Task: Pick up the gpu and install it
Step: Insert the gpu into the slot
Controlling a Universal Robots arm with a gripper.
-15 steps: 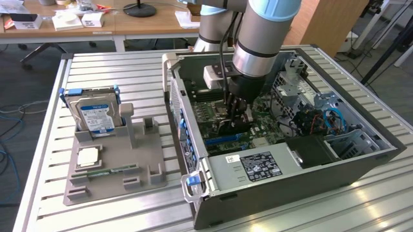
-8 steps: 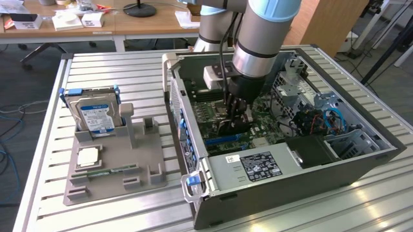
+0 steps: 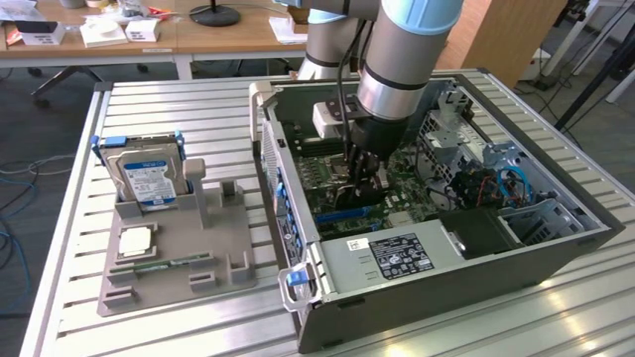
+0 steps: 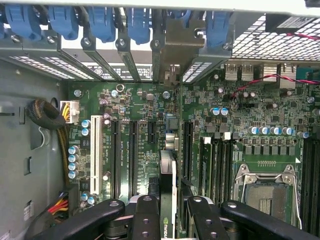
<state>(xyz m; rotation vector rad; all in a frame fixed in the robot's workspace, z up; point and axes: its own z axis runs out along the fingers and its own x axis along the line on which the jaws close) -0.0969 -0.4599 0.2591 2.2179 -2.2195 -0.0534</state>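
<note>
My gripper [image 3: 362,182] reaches down into the open computer case [image 3: 555,256], over the green motherboard [image 4: 135,100]. It is shut on the gpu [image 4: 168,180], a thin dark card seen edge-on between the black fingers [image 4: 146,210]. The card stands upright along the expansion slots [image 4: 134,150], and its metal bracket [image 4: 177,47] sits at the case's rear slot openings among the blue latches [image 4: 102,22]. In the exterior view the gpu [image 3: 349,199] shows as a dark strip below the fingers, just above the board. Whether the card's edge touches a slot is hidden.
A grey holder tray [image 3: 178,256] on the exterior view's left carries a silver hard drive [image 3: 149,175], a square chip [image 3: 134,239] and a narrow memory stick [image 3: 163,262]. Inside the case are the power supply [image 3: 392,256], the CPU socket [image 4: 265,192] and cable bundles [image 4: 50,120].
</note>
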